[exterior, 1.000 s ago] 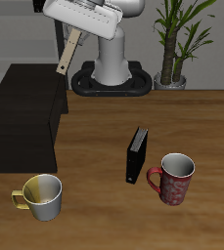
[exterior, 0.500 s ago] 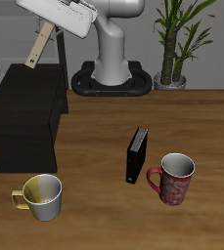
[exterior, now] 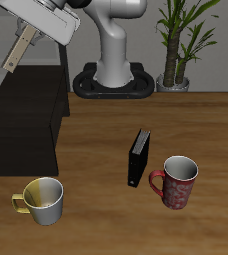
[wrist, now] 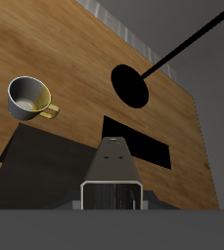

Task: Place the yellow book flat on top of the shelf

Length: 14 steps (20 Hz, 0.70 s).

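My gripper (exterior: 28,34) is shut on the yellow book (exterior: 16,52), a thin tan slab with pale edges. The book hangs tilted, its lower end down, high above the back part of the shelf (exterior: 26,115). The shelf is a low black-brown cabinet with a flat, bare top. In the wrist view the book (wrist: 112,168) sticks out between my fingers, over the dark shelf top (wrist: 40,176). The book is not touching the shelf.
A black book (exterior: 138,157) stands upright mid-table, with a red mug (exterior: 178,181) beside it. A white-and-yellow mug (exterior: 43,199) sits in front of the shelf and also shows in the wrist view (wrist: 27,96). A potted plant (exterior: 180,40) stands at the back.
My gripper has carried the book sideways from beside the robot base to above the shelf's back part, rising a little. The book stays tilted in the grip.
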{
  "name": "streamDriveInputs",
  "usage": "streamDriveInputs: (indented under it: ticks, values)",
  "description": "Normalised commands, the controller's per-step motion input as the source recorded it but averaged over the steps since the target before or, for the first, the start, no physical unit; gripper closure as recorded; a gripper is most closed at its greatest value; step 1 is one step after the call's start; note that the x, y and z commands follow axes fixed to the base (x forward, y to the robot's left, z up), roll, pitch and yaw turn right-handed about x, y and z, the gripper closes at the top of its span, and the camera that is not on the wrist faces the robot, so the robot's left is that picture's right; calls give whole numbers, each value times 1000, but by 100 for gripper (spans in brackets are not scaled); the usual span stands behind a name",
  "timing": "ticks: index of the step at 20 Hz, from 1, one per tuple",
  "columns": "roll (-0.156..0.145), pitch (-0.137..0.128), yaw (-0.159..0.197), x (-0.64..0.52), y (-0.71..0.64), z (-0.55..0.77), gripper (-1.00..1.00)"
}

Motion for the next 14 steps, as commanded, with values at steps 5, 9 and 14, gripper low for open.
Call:
streamDriveInputs:
  ticks: [5,9,14]
  values:
    - [-92,-15,91,174,-360,-297,100]
    - [-86,30,43,137,-293,-359,100]
    - [-29,65,31,107,-66,-460,100]
